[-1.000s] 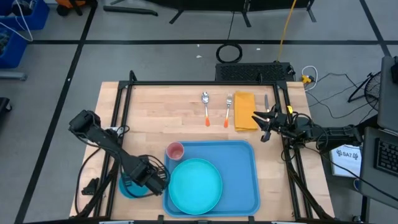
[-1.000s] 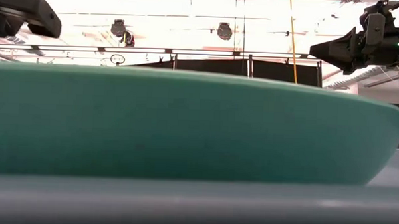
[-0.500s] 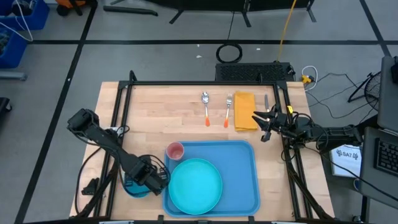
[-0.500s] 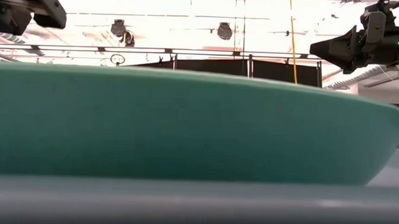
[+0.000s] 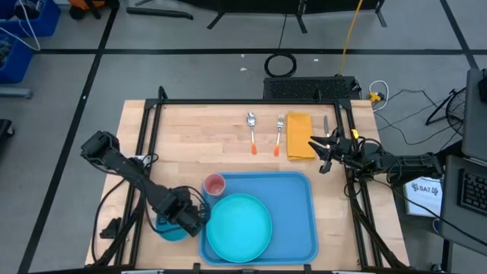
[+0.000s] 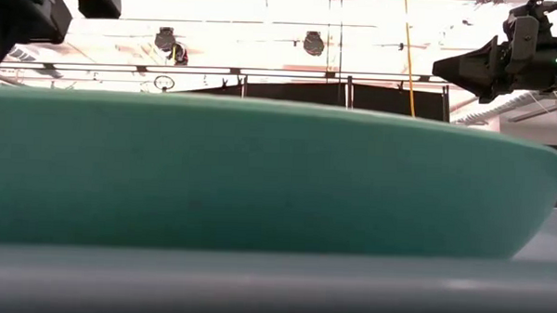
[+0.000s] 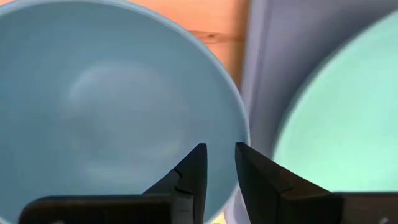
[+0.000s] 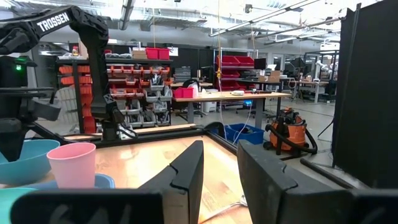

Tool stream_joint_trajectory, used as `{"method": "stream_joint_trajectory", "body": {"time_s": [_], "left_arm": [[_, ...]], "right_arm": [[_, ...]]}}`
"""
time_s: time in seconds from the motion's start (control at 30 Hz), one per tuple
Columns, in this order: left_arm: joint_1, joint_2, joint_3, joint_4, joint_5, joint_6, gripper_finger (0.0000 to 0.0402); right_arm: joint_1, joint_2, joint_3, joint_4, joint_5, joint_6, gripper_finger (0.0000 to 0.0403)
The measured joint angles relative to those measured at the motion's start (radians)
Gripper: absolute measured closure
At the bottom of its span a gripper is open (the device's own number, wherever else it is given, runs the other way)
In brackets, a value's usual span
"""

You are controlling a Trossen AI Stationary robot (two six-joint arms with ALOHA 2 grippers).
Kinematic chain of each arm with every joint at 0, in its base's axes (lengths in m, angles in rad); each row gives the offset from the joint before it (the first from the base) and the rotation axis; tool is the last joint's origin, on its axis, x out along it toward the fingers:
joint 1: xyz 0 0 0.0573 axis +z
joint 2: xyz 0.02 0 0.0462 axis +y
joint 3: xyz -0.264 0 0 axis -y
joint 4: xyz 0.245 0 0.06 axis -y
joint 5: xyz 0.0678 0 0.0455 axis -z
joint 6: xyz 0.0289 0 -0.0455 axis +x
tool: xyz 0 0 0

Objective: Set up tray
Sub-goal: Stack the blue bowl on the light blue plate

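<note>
The light-blue tray (image 5: 293, 221) lies at the table's near edge. It carries a round teal plate (image 5: 238, 227), which fills the low view (image 6: 259, 174), and a pink cup (image 5: 214, 185) in its far left corner. Left of the tray is a small blue bowl (image 5: 166, 228), and my left gripper (image 5: 183, 215) (image 7: 221, 149) is part open at its rim. My right gripper (image 5: 316, 154) (image 8: 219, 146) hovers open above the table's right side, beside a yellow napkin (image 5: 299, 135). A spoon (image 5: 251, 129) and a fork (image 5: 279, 133) with orange handles lie flat on the wood. My left gripper is at the blue bowl's rim (image 7: 244, 134) on the side facing the tray. One finger (image 7: 193, 174) is inside the bowl and the other (image 7: 261, 180) outside, coming from above and pointing down. Whether the bowl's base is clear of the table, I cannot tell.
Black frame rails (image 5: 152, 144) (image 5: 346, 129) run along the table's left and right sides. Bare wood (image 5: 198, 137) lies far of the tray. The tray's right edge holds nothing. Cables and a stand are on the floor beyond the table.
My left gripper has moved a little toward the tray and risen. My right arm has kept still.
</note>
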Motion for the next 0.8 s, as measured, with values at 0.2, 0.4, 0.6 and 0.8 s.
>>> {"method": "stream_joint_trajectory", "body": {"time_s": [0.2, 0.4, 0.6, 0.8], "left_arm": [[0.021, 0.0, 0.0, 0.02, 0.017, 0.067, 0.0314], [0.022, -0.005, 0.0, 0.044, 0.025, 0.092, 0.0314], [0.022, -0.005, 0.0, 0.052, 0.026, 0.112, 0.0314], [0.022, -0.005, 0.0, 0.073, 0.026, 0.12, 0.0314]], "right_arm": [[0.0, 0.0, 0.0, 0.0, 0.0, 0.0, 0.0314], [0.0, 0.0, 0.0, 0.0, 0.0, 0.0, 0.0314], [0.0, 0.0, 0.0, 0.0, 0.0, 0.0, 0.0314], [0.0, 0.0, 0.0, 0.0, 0.0, 0.0, 0.0314]]}}
